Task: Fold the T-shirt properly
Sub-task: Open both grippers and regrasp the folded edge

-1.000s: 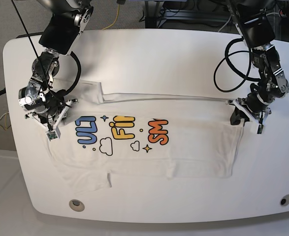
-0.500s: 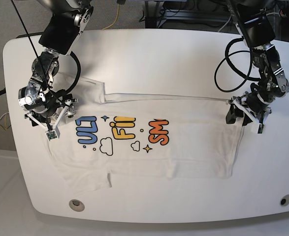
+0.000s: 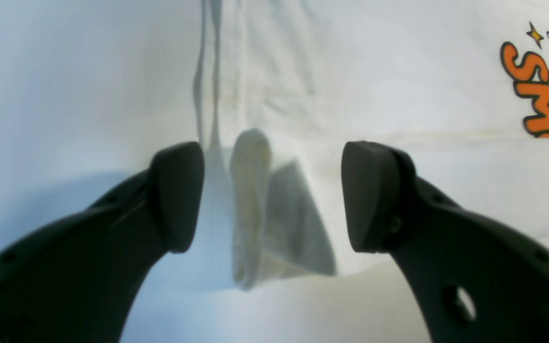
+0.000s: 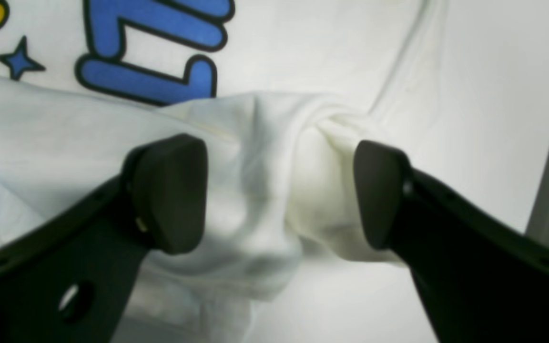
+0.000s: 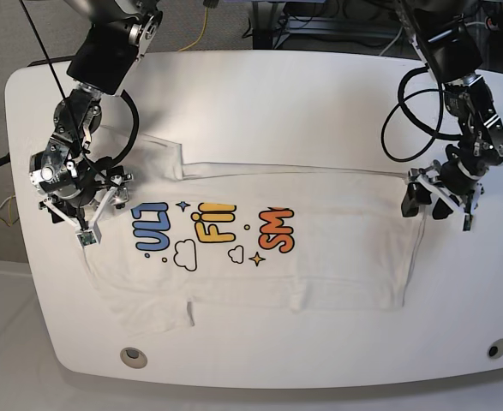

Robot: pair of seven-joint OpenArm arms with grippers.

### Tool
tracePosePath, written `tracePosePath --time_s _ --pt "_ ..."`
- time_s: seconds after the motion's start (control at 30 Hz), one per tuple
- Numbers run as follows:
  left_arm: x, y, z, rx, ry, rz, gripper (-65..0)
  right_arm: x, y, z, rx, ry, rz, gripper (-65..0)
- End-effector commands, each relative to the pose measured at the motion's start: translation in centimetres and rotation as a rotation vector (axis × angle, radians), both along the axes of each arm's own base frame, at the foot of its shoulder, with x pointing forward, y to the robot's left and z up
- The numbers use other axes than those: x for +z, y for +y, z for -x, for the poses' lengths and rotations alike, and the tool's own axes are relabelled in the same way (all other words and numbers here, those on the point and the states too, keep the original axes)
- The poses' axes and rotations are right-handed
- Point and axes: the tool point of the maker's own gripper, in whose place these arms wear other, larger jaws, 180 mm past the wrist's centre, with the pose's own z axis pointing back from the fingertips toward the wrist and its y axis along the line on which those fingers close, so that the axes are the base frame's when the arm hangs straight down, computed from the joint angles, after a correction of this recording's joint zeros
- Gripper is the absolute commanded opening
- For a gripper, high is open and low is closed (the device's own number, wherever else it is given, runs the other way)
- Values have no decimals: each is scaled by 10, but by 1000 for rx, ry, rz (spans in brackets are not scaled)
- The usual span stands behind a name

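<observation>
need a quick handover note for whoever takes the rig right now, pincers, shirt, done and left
Left pincer: open, over the shirt's corner at its side edge, holding nothing.
Right pincer: open, a bunched fold of cloth between its fingers, not clamped.
T-shirt: lying on the white table, folded lengthwise once, print facing up and cut off by the fold at the far edge.
Done: first lengthwise fold.
Left: sleeves sticking out, cloth rumpled near the right pincer; further folds needed.

- We see a white T-shirt (image 5: 320,248) lying spread across a white table, folded over lengthwise.
- Blue, yellow and orange letters show on top, cut off at the fold, with clouds and stars.
- One short sleeve points toward the near edge.
</observation>
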Motion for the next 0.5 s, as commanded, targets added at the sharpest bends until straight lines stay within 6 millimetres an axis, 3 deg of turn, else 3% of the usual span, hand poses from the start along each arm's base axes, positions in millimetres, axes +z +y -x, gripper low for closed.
tracePosePath --time_s 0.0,0.47 --pt "31 10 -13 0 -89 -28 -217 22 -5 -12 -2 -58 20 -166" --pt "69 9 -33 -9 -187 -62 -215 56 -4 -37 -1 -142 31 -166"
